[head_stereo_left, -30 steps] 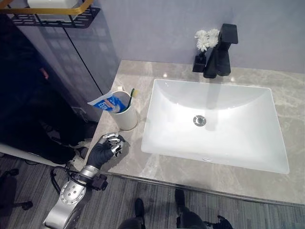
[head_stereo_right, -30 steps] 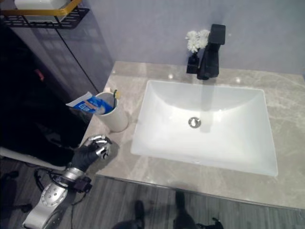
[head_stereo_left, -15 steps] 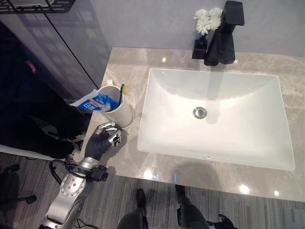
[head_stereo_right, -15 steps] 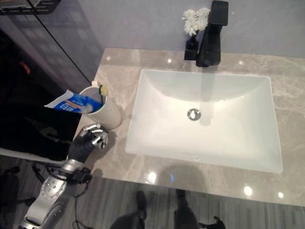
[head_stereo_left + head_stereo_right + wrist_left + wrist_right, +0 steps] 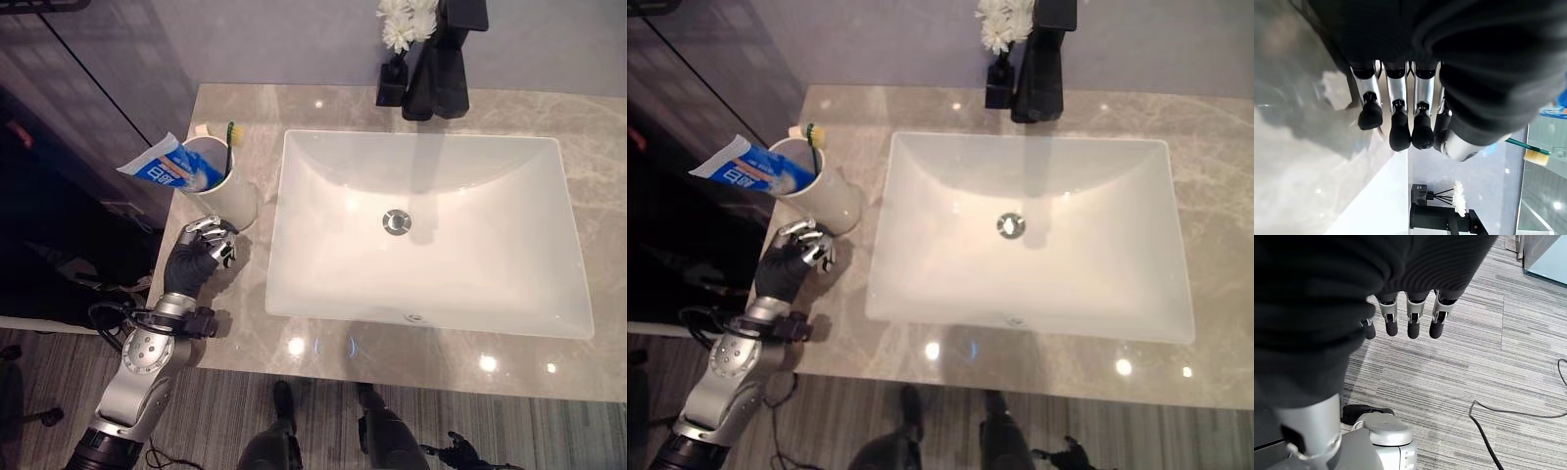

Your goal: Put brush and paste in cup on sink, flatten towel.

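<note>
While my left hand (image 5: 199, 257) hovers curled and empty above the smooth stone counter (image 5: 245, 323), one round white cup (image 5: 223, 191) just beside it holds one blue soft paste tube (image 5: 157, 164) and one thin green brush (image 5: 229, 137). My right hand (image 5: 1409, 316) hangs loose and empty over striped floor (image 5: 1488, 357).

Bright glare spots on countertop (image 5: 294, 346)

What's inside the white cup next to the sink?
The white cup holds a blue-and-white toothpaste tube leaning out over its rim, and a green-handled toothbrush standing up. Their lower ends are hidden inside the cup, so its bottom can't be seen.
</note>
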Robot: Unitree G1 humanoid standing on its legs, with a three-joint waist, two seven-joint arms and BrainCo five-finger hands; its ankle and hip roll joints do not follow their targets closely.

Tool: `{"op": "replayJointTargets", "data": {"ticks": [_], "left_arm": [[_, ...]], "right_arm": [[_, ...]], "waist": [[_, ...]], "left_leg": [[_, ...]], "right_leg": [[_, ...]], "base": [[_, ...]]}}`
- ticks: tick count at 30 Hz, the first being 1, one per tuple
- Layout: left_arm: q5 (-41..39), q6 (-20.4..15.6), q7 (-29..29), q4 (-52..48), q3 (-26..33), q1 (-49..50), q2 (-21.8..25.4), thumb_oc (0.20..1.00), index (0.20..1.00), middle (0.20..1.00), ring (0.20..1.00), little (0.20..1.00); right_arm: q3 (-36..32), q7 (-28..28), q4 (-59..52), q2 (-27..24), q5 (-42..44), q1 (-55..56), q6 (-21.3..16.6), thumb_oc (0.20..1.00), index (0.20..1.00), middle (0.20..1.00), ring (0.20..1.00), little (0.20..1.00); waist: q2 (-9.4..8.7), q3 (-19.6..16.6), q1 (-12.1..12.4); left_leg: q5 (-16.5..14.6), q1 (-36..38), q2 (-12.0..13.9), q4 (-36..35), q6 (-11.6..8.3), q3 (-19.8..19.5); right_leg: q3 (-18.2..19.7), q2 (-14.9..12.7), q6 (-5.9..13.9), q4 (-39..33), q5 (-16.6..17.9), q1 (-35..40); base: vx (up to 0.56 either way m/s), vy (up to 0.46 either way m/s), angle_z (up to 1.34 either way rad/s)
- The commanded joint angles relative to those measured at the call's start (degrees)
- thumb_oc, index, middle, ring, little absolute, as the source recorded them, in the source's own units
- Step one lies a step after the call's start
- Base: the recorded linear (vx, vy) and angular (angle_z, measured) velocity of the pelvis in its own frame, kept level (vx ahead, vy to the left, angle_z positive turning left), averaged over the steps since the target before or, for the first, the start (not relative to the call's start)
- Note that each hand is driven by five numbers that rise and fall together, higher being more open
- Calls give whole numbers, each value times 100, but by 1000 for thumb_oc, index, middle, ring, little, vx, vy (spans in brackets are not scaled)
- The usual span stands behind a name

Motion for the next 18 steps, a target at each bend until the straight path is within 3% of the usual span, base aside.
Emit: {"op": "replayJointTargets", "data": {"ticks": [1, 18], "left_arm": [[140, -93, 172, 260, 140, -106, -38, 200, 200, 200, 200, 200], [-8, -222, 787, 1281, 28, -1632, -83, 200, 200, 200, 200, 200]], "right_arm": [[305, 20, -81, 49, 130, -19, 46, 1000, 1000, 1000, 1000, 1000], [479, 73, -173, -20, 82, -72, 88, 1000, 1000, 1000, 1000, 1000]], "waist": [[-209, -73, -158], [-228, -226, -364]], "left_leg": [[-36, -111, -6, 30, -21, -174], [-24, -218, 52, 30, -95, -98]], "right_leg": [[-155, -316, 287, 114, -241, 103], [-66, -296, 289, 59, -192, -27]], "base": [[-1, -14, -12], [4, 1, -5]]}}
